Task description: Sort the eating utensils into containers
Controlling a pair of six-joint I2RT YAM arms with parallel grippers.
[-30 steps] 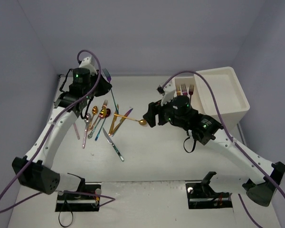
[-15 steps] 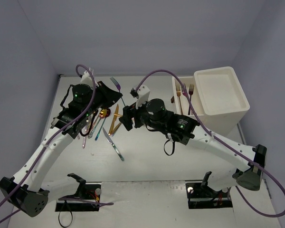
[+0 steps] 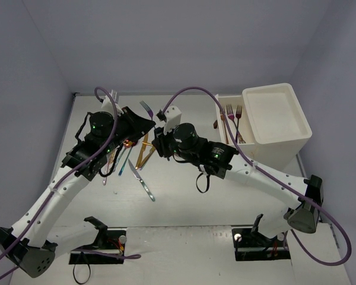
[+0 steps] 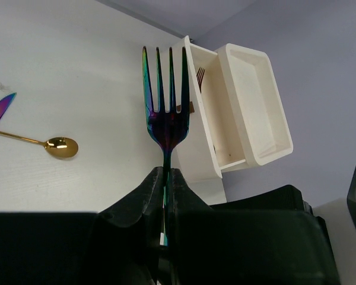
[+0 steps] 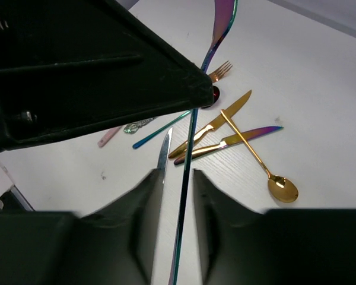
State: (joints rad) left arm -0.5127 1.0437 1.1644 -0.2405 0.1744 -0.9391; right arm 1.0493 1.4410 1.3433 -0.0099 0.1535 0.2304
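My left gripper [image 3: 149, 123] is shut on an iridescent blue-green fork [image 3: 146, 108], held above the table with its tines up [image 4: 166, 113]. The left wrist view has the handle clamped between the pads at the left gripper [image 4: 166, 173]. My right gripper [image 5: 177, 173] straddles the same fork's handle [image 5: 193, 127] lower down; a narrow gap shows on each side, so it is open. More eating utensils lie in a loose pile [image 3: 133, 157]. The white drawer unit [image 3: 279, 119] stands at the far right, one drawer [image 3: 218, 113] pulled out with forks [image 3: 231, 113] inside.
On the table under the fork lie a gold spoon [image 5: 283, 189], a gold knife [image 5: 216, 122] and a purple-bladed knife [image 5: 163, 151]. A silver knife [image 3: 143, 181] lies nearest the arm bases. Both arms cross over the pile.
The right arm swept left from beside the drawer unit to the fork, and its jaws narrowed around the handle. The left arm carried the fork rightward and higher.
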